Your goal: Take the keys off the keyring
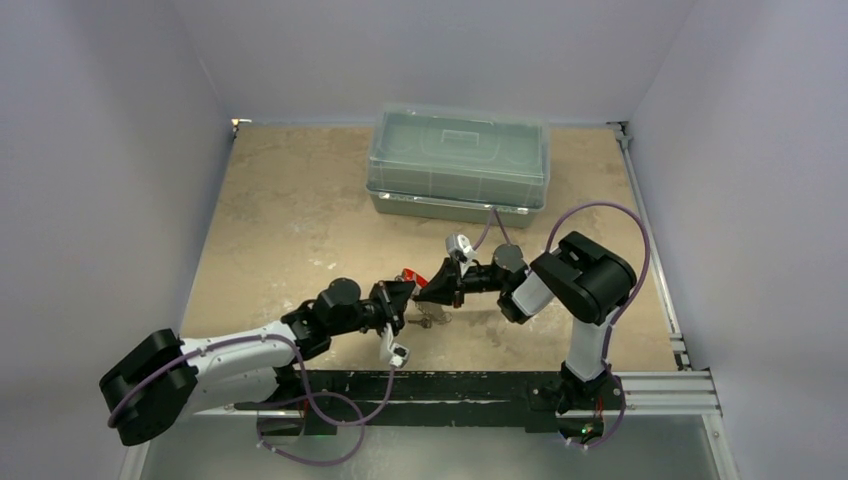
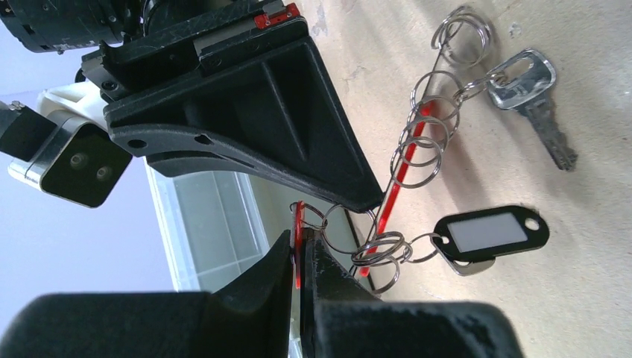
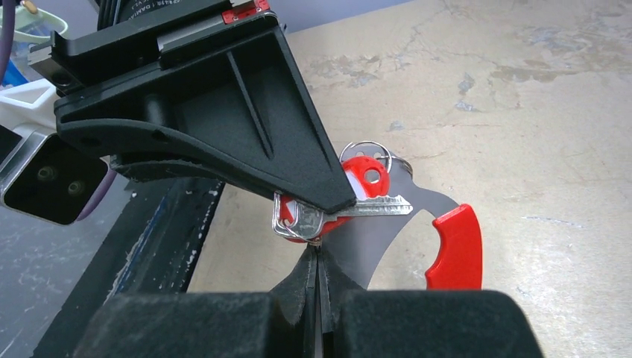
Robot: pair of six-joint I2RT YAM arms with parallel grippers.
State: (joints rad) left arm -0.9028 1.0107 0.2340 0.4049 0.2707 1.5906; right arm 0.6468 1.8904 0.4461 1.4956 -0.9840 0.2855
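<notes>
Clearly the two grippers meet tip to tip at mid-table (image 1: pixel 300 220), just in front of the clear lidded box (image 1: pixel 458 165). The left gripper (image 2: pixel 299 242) is closed tight, pinching a red-headed key beside the keyring (image 3: pixel 453 250), a crescent-shaped holder held up off the surface. The right gripper (image 3: pixel 317 257) is also fully closed, its tips pressed together right under the head of a silver key (image 3: pixel 373 208); whether it actually grips that key I cannot tell. The red-headed key (image 3: pixel 365 171) sits against the holder just above. Along the holder's edge separate split rings (image 2: pixel 428 138) hang above the table, carrying another key (image 2: pixel 533 97) and a black label tag (image 2: pixel 492 233).
</notes>
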